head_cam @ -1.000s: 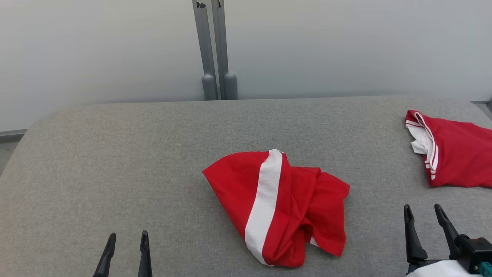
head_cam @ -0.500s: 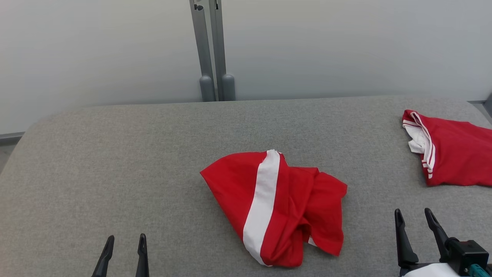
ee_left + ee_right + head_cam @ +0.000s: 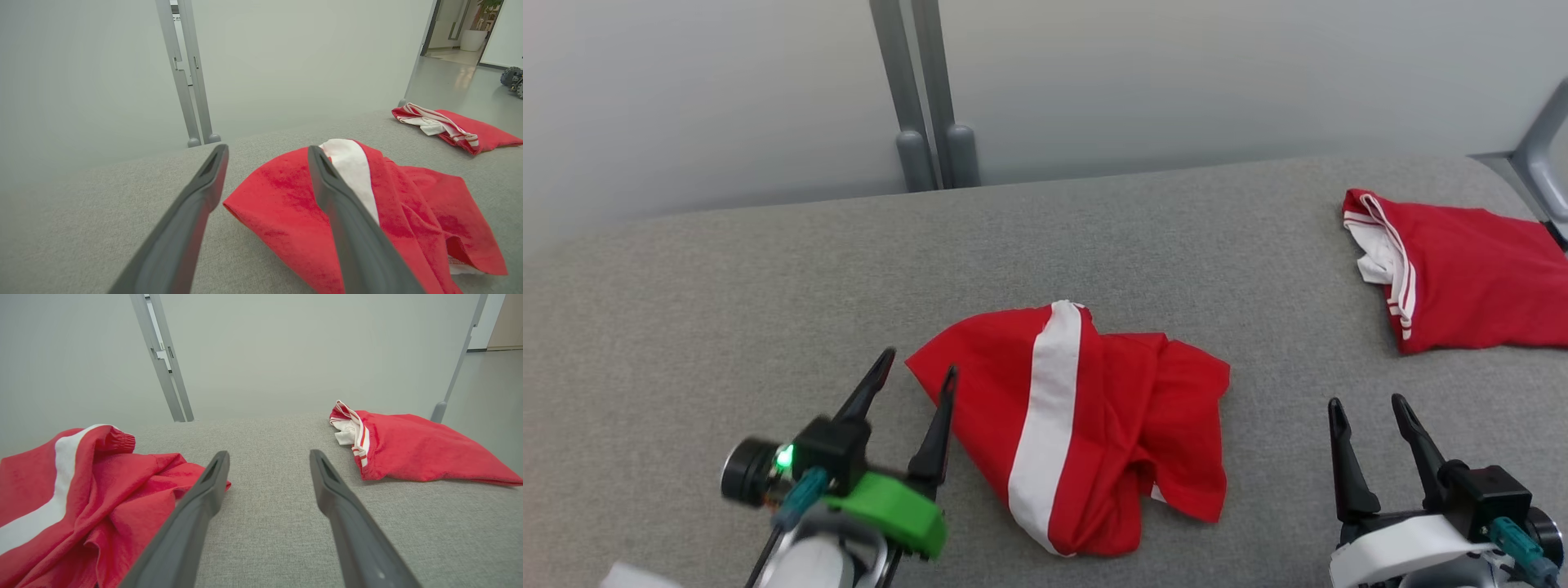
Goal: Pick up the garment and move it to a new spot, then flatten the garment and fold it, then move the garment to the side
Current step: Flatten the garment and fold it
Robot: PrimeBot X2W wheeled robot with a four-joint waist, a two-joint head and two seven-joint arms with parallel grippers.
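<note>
1. The left pincer hovers over the lower left of the grey worktop, its two dark fingers spread apart with nothing between them; one fingertip sits at the left edge of the garment, and whether it touches the cloth cannot be told
2. The garment, red with a broad white stripe, lies crumpled at the middle of the worktop, between the two pincers
3. The right pincer sits near the garment's right side, apart from it, jaws wide and empty
4. A second red garment with white trim lies by the far right edge, well apart from the first
</note>
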